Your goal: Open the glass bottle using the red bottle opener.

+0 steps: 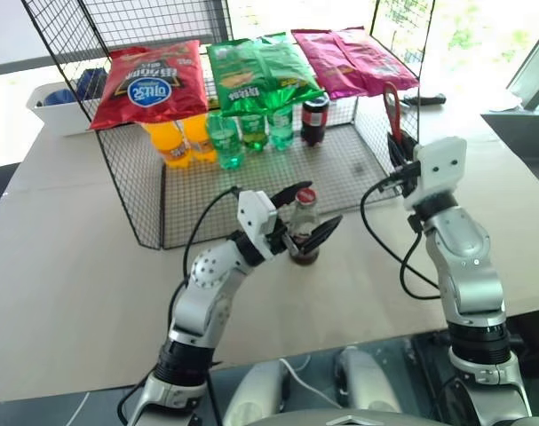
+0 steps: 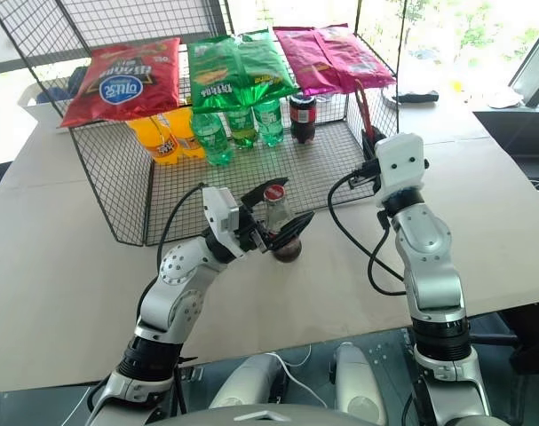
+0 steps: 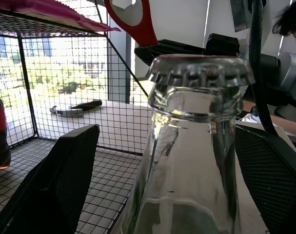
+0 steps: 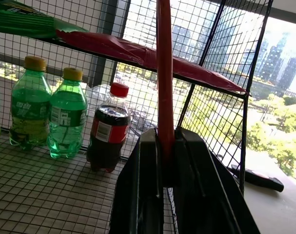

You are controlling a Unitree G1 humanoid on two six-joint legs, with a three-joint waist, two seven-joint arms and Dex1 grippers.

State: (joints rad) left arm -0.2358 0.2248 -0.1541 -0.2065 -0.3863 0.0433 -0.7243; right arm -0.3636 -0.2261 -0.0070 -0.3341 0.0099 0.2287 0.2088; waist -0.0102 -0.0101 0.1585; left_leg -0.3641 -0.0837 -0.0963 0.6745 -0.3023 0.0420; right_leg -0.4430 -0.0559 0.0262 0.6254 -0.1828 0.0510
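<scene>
Progress check for you: the cap's still on, so the actual opening hasn't happened yet. Your glass bottle (image 1: 304, 226) is standing upright on the tabletop (image 1: 74, 266), right in front of the wire rack (image 1: 251, 182), and the red crown cap (image 3: 200, 69) looks fully crimped in the left wrist view. Your left gripper (image 1: 306, 216) has its fingers spread wide on either side of the bottle, not clamping it. Your right gripper (image 1: 399, 149) is closed tight on the handle of the red bottle opener (image 1: 392, 106), held up with the ring head on top, well apart from the bottle. I'd say you still need to steady the bottle, bring the opener over, hook the cap and lever it off.
</scene>
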